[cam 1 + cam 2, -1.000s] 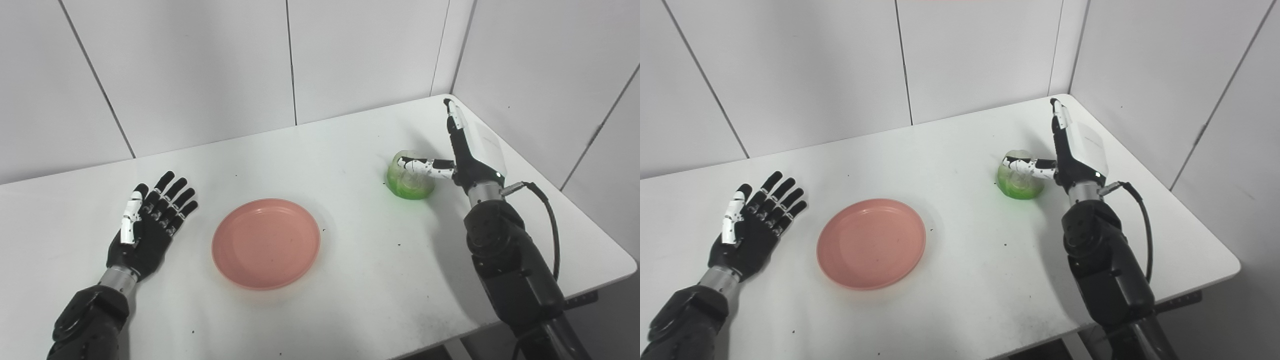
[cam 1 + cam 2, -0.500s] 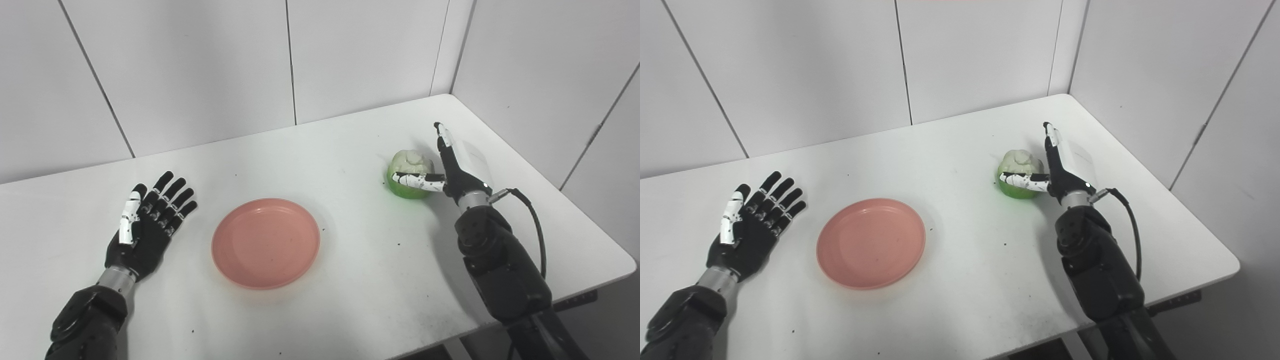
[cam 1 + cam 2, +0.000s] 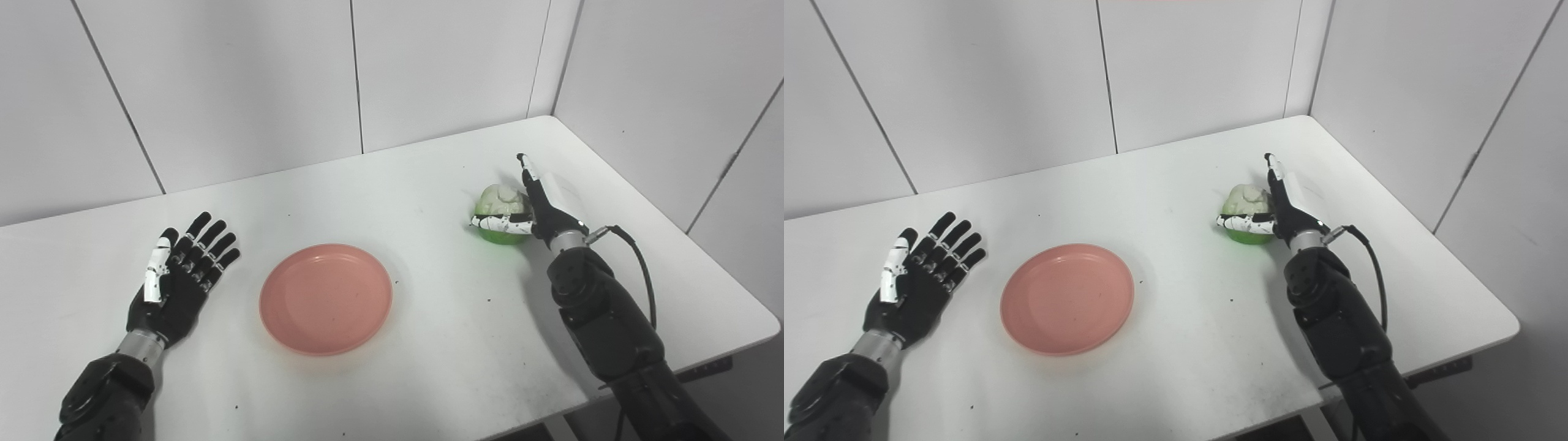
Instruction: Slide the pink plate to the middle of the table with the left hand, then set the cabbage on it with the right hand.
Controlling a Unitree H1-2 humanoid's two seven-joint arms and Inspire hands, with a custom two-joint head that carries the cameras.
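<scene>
The pink plate (image 3: pixel 326 297) lies flat near the middle of the white table (image 3: pixel 429 343). A small green and pale cabbage (image 3: pixel 501 211) sits on the table to the right. My right hand (image 3: pixel 539 205) stands edge-up against the cabbage's right side, open, with the thumb stretched across its near face and the other fingers pointing away. My left hand (image 3: pixel 177 282) lies flat and open on the table, palm up, to the left of the plate and apart from it.
White wall panels close the back and right of the table. A black cable (image 3: pixel 637 269) loops off the right wrist. The table's front edge and right corner (image 3: pixel 765 318) are near the right forearm.
My right hand has moved down, coming in against the cabbage, with its thumb now low across the front. The cabbage has not moved. My left hand stayed still.
</scene>
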